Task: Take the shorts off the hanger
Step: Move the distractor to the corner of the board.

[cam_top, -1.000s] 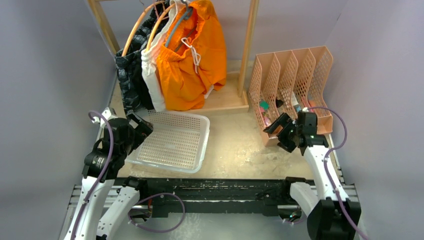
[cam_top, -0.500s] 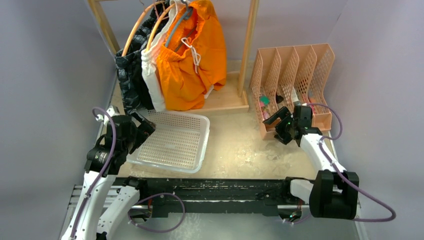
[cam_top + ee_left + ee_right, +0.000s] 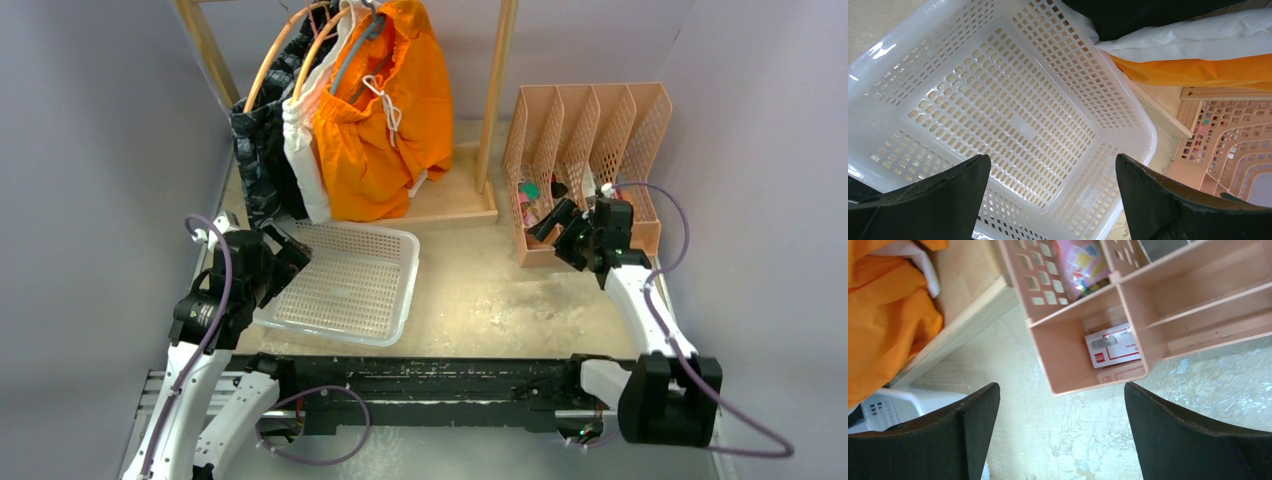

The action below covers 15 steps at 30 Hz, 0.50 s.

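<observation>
Four pairs of shorts hang on hangers point(image 3: 268, 62) from a wooden rack at the back left. The orange shorts point(image 3: 385, 120) with a white drawstring are in front, then the white shorts point(image 3: 300, 165) and the camo shorts point(image 3: 252, 150). The black pair shows only as a dark strip point(image 3: 290, 195). My left gripper point(image 3: 285, 254) is open and empty over the left rim of a white basket point(image 3: 405, 290), below the shorts. My right gripper point(image 3: 556, 228) is open and empty by the organizer. The left wrist view point(image 3: 1052, 159) shows orange point(image 3: 1198, 72) and white point(image 3: 1198, 37) hems ahead.
A peach mesh file organizer point(image 3: 640, 120) with small items stands at the back right, right in front of the right gripper point(image 3: 1062, 386); it also shows in the right wrist view point(image 3: 1068, 350). The rack's wooden base point(image 3: 455, 200) and posts stand behind the basket. Grey walls close both sides.
My right gripper has moved up and back toward the organizer's front left corner. My left gripper edged slightly toward the basket, then held still. The shorts have not moved.
</observation>
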Each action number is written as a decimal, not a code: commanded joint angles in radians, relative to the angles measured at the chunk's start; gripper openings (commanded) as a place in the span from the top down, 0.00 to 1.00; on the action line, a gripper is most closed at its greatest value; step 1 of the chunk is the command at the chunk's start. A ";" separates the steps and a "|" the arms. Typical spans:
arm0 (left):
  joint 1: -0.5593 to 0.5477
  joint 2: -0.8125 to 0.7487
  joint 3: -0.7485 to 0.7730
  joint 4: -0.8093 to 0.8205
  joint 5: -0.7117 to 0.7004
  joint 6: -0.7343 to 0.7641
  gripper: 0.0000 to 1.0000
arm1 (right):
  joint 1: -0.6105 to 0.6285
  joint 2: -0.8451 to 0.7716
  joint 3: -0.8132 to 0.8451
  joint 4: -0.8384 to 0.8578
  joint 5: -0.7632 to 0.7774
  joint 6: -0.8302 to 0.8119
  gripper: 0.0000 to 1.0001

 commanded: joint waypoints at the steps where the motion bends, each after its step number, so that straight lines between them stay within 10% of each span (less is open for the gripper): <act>1: 0.007 -0.003 0.010 0.032 0.006 -0.010 0.05 | -0.004 -0.134 0.059 0.000 -0.075 -0.140 0.08; 9: 0.007 -0.001 -0.007 0.068 0.026 -0.009 0.05 | 0.063 -0.096 0.008 0.103 -0.443 -0.179 0.11; 15: 0.007 0.008 0.010 0.038 0.041 0.014 0.05 | 0.286 0.137 0.179 -0.041 -0.081 -0.223 0.11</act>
